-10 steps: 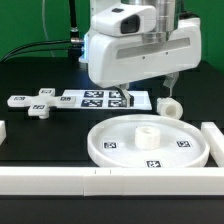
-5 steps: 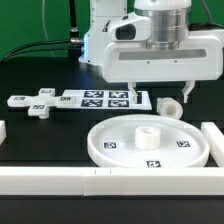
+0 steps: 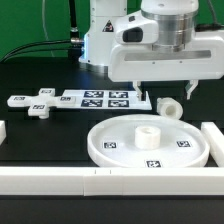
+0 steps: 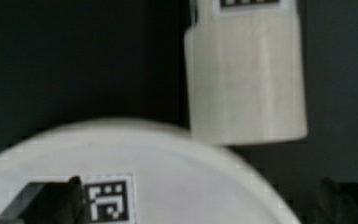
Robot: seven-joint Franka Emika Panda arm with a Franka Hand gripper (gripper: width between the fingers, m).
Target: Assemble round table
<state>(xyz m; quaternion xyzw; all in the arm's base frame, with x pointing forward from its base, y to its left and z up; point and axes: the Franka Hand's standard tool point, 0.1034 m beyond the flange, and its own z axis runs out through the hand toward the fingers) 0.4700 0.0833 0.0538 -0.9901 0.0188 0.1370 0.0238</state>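
1. A black tabletop (image 3: 40, 140) carries every part. White border blocks (image 3: 100, 181) line its near edge and sides, probably to keep loose parts within reach.
2. The white robot arm hangs over the far side of the tabletop. Its end effector (image 3: 165, 90) points down with its fingers spread wide and holds nothing.
3. The large round disc (image 3: 110, 135) lies flat at the front, rim upward. A small raised socket (image 3: 148, 136) sits at its centre, which looks meant to take the leg.
4. The marker board (image 3: 95, 98) lies flat behind the disc, toward the exterior view's left.
5. The short thick cylinder (image 3: 170, 105) lies on its side just beyond the disc's far rim, toward the exterior view's right. It sits below and between the spread fingers. The wrist view shows it ahead of the fingertips, so the arm seems lined up to grasp it.
6. The cross-shaped piece (image 3: 40, 106) rests beside the marker board at the exterior view's left, well apart from the end effector and seemingly kept for a later step.
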